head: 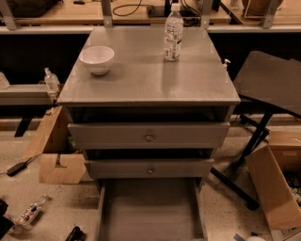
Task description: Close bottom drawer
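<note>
Item 1. My gripper: outside the view, so I cannot tell whether it is apart, together or clamped on anything.

Item 2. Table (141,84): a grey cabinet with a flat top and three drawers, standing mid-scene before me.

Item 3. Bottom drawer (150,209): lowest of the three, pulled far out toward me. Its grey floor and both side walls show, and its front runs past the near edge of the view.

Item 4. Middle drawer (117,168): just above the bottom drawer, with a small round knob at the centre of its front and a dark gap above it.

Item 5. Top drawer (108,135): wider front, also with a round centre knob and a dark gap beneath the table top.

Item 6. White bowl (97,59): upright on the table top, toward the left.

Item 7. Water bottle (173,33): upright with its cap on, at the far side of the table top, right of centre and well apart from the bowl.

Item 8. Floor, left: a torn cardboard box (54,155) beside the table, a black tool (18,167) left of it, and a small bottle (31,212) lying on its side nearer to me.

Item 9. Floor, right: a black stand (270,80) with crossed legs, and an open cardboard box (273,193) near it.

Item 10. Far side: a wooden bench (136,12) behind the table.
</note>
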### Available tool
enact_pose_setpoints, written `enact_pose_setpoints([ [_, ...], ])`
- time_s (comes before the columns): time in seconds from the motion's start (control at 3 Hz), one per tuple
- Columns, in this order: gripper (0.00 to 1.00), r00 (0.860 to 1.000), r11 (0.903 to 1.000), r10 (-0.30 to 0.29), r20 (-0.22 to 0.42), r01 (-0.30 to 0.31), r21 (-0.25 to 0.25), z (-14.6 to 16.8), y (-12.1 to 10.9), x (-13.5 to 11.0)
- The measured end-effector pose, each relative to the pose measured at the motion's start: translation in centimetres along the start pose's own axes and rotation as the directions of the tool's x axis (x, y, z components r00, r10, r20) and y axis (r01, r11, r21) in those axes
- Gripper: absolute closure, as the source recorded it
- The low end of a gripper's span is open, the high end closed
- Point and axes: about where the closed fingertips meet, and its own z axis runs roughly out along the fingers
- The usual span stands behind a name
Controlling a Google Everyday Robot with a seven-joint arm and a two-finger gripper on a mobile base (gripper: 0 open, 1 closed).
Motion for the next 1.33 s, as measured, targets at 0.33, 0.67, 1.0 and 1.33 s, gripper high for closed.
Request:
enact_pose_setpoints([
  [0.33,1.00,0.995,0.9966,0.028,0.096,-0.021,-0.080,4.8,0.3,2.8],
  [0.67,1.00,0.982,0.9904,0.069,0.178,-0.046,-0.130,9.1,-0.1,4.7],
  [1.0,1.00,0.974,0.9918,0.046,0.220,-0.019,-0.126,11.2,-2.3,3.8],
  [1.33,1.00,0.972,0.9943,0.014,0.234,0.011,-0.106,11.4,-3.7,2.5],
])
